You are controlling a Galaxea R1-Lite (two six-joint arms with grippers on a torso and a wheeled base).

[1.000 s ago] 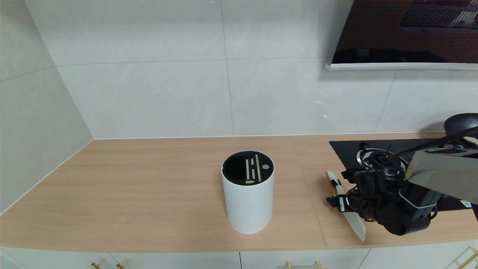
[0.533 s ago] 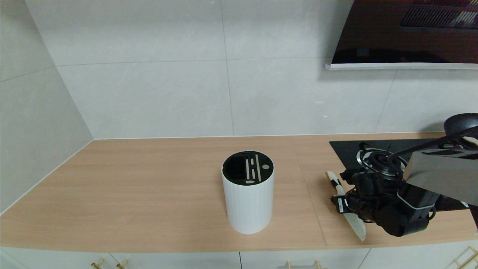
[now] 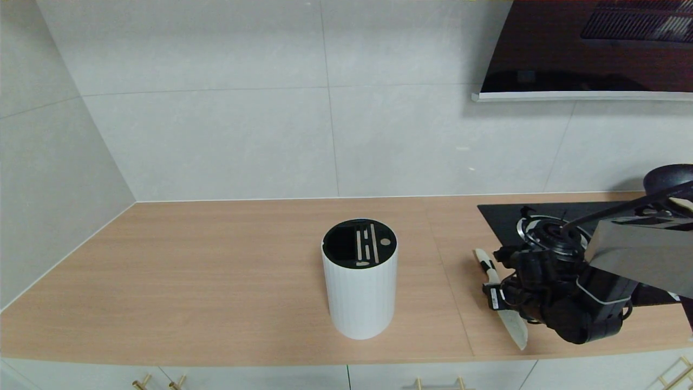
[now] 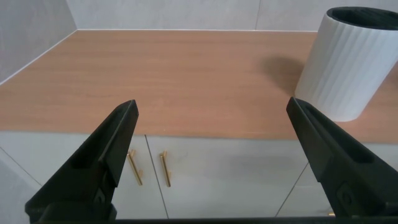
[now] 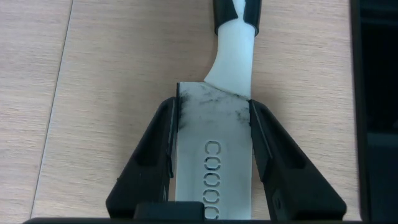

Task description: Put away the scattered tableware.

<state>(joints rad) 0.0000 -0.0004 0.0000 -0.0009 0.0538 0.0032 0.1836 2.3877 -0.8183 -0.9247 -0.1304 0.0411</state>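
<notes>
"Two grippers to enter. Right gripper first: state?"

"Clamped. Its black fingers press on both long edges of the cream-bladed kitchen knife with the black-and-white handle, on the part of the blade next to the handle."

"Knife position?"

"Toward the right end of the light wooden countertop, just beside the black gas hob. Handle points to the back wall, tip to the counter's front edge. Cannot tell whether the blade lies on the wood or sits slightly raised."

"Left gripper?"

"Jaws wide apart, nothing between them. It hangs in front of the counter's front edge, over pale cabinet doors with brass bar handles."

"Receptacle?"

"One white ribbed cylindrical holder with a black slotted top, upright near the counter's middle, well apart from the knife and to its left. Top shows one large opening, several narrow slits and a small round hole."

"Anything in the slots?"

"Cannot tell; the large opening reads dark."

"Other fixtures?"

"Dark glass range hood on the tiled wall above the hob."
</notes>
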